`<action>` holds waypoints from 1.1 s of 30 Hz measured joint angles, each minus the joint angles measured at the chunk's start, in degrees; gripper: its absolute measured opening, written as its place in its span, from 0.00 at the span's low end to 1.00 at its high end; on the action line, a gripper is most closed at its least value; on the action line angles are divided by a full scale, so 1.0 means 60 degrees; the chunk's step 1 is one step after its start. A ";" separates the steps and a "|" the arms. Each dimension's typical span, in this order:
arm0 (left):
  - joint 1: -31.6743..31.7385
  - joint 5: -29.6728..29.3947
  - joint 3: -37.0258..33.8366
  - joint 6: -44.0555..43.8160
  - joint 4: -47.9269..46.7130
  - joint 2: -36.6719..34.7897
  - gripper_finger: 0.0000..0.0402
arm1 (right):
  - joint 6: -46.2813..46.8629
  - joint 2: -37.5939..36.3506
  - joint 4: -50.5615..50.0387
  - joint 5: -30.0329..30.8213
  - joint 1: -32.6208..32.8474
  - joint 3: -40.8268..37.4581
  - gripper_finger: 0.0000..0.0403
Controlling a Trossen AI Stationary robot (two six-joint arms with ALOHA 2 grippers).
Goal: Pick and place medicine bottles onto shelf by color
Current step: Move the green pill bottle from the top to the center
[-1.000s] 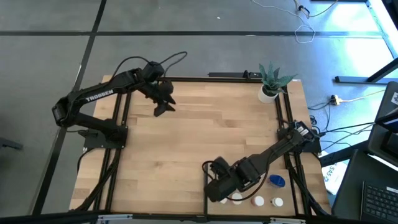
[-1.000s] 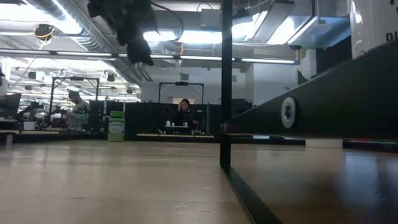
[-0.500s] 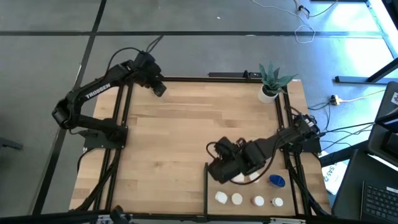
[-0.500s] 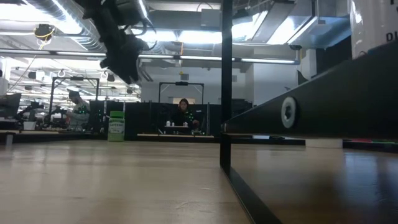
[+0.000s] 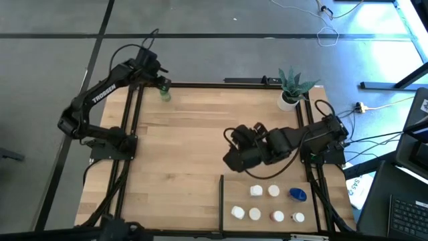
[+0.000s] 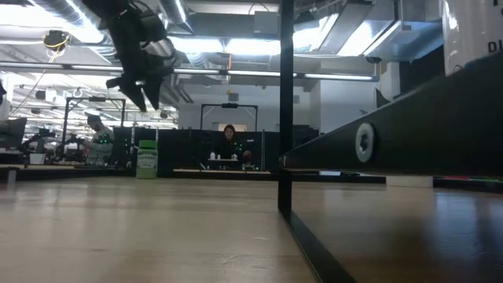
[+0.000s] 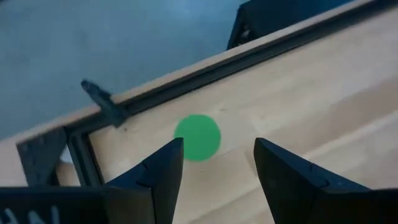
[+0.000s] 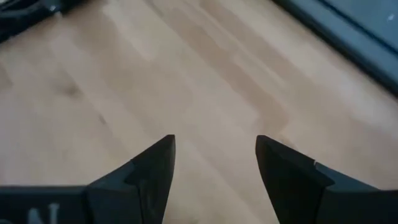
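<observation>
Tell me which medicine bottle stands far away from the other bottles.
The green-capped bottle, alone at the table's far left corner under the open left gripper. The white-capped ones and the blue one are grouped on the shelf.

A green bottle stands upright alone in the upper left of the high view, near the counter's far corner. At the lower right, six white-capped bottles and one wider blue bottle stand in two rows on the light wooden shelf, right of its black divider bar.
</observation>
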 joint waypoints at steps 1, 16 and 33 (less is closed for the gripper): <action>0.0098 0.0041 0.0000 -0.0164 -0.0003 0.0103 0.47 | -0.0153 -0.0020 0.0001 0.0096 -0.0069 0.0000 0.56; 0.0280 0.0101 0.0000 -0.1063 -0.0097 0.1066 0.47 | -0.1386 -0.0035 0.0000 0.1934 -0.0951 0.0000 0.56; 0.0280 0.1062 0.0000 -0.1034 -0.0573 0.1066 0.47 | -0.2039 -0.0035 0.0751 0.1841 -0.1322 0.0000 0.56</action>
